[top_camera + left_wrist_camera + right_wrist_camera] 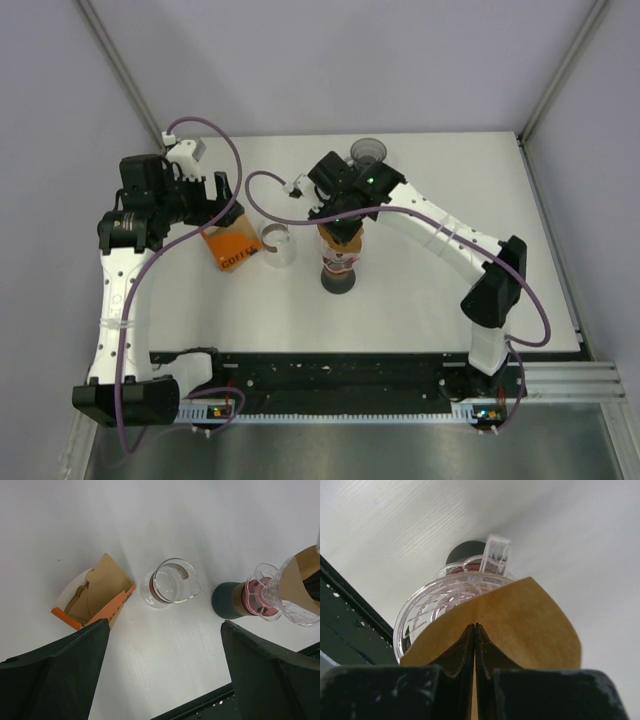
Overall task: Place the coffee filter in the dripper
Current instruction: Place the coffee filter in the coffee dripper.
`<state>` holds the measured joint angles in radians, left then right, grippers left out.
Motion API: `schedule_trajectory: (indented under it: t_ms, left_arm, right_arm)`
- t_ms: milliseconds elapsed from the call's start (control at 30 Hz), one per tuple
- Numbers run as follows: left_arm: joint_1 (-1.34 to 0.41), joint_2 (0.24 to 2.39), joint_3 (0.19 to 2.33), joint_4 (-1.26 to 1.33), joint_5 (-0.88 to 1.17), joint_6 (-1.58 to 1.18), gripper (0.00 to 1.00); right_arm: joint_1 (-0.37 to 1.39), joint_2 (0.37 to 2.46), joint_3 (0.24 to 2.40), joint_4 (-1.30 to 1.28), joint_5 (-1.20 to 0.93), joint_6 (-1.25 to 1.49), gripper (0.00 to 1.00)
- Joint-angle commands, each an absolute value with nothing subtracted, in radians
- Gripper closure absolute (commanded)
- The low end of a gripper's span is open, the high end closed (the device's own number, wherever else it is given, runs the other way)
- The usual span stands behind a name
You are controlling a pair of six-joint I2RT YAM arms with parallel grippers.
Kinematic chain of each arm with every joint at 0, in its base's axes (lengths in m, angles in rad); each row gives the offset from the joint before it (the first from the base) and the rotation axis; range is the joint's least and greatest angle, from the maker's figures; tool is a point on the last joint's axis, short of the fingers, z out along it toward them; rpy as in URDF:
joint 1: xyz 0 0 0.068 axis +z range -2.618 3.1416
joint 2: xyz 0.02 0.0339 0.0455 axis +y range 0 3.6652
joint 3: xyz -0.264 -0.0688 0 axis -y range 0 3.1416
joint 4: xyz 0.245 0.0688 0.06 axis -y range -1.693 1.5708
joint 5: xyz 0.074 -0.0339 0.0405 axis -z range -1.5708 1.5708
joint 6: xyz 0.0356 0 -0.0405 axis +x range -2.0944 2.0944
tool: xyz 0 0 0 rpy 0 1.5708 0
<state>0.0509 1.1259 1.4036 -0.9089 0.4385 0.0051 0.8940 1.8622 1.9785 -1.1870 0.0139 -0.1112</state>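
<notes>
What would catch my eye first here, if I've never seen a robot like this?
The brown coffee filter, pinched in the shut right gripper right at the clear dripper near the middle of the table. Next, the left gripper, wide open above an orange filter box and a glass carafe to the left.

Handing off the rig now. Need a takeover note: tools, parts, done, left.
Left tool: open, empty, above the filter box and carafe.
Right tool: shut on the filter, at the mouth of the dripper.
Done: filter picked and at the dripper.
Left: seat it fully (can't tell how deep it sits), release, retract.
</notes>
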Motion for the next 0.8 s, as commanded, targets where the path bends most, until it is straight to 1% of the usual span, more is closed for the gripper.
schedule_trajectory:
  t_ms: [0,167,300,433,500,533,600,633,700,767]
  left_arm:
    - [0.058,1.111,1.425,-0.877,0.459,0.008,0.01]
    - [0.057,1.108,1.425,-0.879,0.463,0.006,0.01]
    - [0.058,1.106,1.416,-0.877,0.475,0.006,0.01]
    - [0.058,1.111,1.391,-0.856,0.554,-0.040,0.01]
    - [0.057,1.117,1.370,-0.836,0.606,-0.076,0.07]
    - [0.055,1.121,1.359,-0.824,0.638,-0.106,0.11]
    - [0.045,1.134,1.326,-0.772,0.745,-0.191,0.25]
    - [0.026,1.140,1.307,-0.744,0.777,-0.246,0.30]
    - [-0.032,1.157,1.266,-0.681,0.817,-0.334,0.33]
    - [-0.084,1.173,1.237,-0.652,0.822,-0.394,0.33]
  right_arm:
    - [0.894,1.841,1.882,-1.099,-0.071,-0.091,1.00]
    - [0.874,1.864,1.827,-1.074,-0.035,-0.066,1.00]
    - [0.870,1.861,1.845,-1.072,-0.017,-0.060,1.00]
    - [0.871,1.856,1.882,-1.074,-0.015,-0.061,1.00]
    - [0.871,1.855,1.901,-1.074,-0.020,-0.063,1.00]
    - [0.871,1.850,1.905,-1.074,-0.023,-0.064,1.00]
    - [0.871,1.853,1.911,-1.074,-0.025,-0.069,1.00]
    - [0.870,1.855,1.908,-1.075,-0.025,-0.071,1.00]
    - [0.871,1.861,1.905,-1.075,-0.017,-0.071,1.00]
    - [0.870,1.864,1.899,-1.071,-0.020,-0.068,1.00]
